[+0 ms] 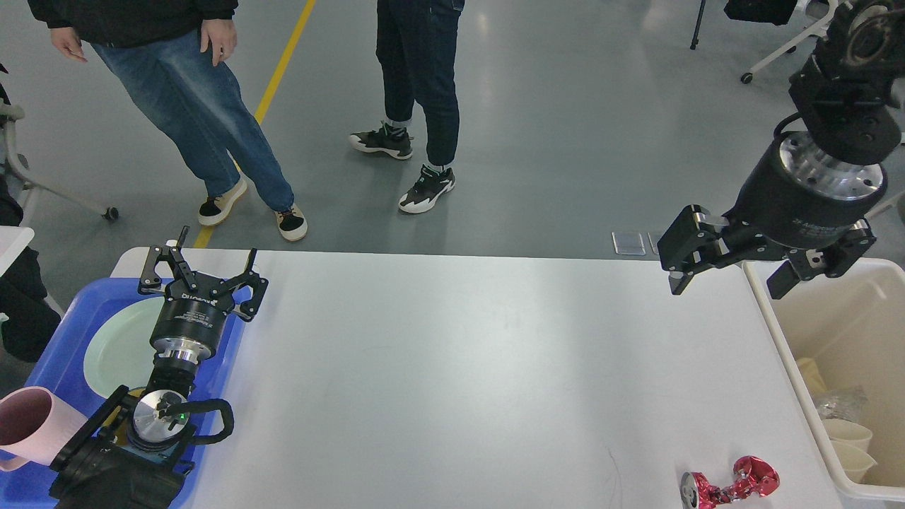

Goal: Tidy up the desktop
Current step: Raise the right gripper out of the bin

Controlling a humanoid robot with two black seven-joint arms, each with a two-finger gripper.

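The white desktop [459, 367] fills the lower part of the head view. A crushed red can [730, 483] lies on it near the front right corner. My left gripper [215, 256] hangs open and empty over the far edge of a blue tray [53, 353]. My right gripper [728, 286] hovers open and empty above the desktop's far right corner, beside the rim of a cream bin [785, 339].
A pale green plate [120, 350] and a pink cup [28, 424] rest in the tray. The bin holds paper cups [852, 442] and clear wrap. Two people [212, 106] stand on the floor beyond the table's far edge. Chairs stand at far left and right.
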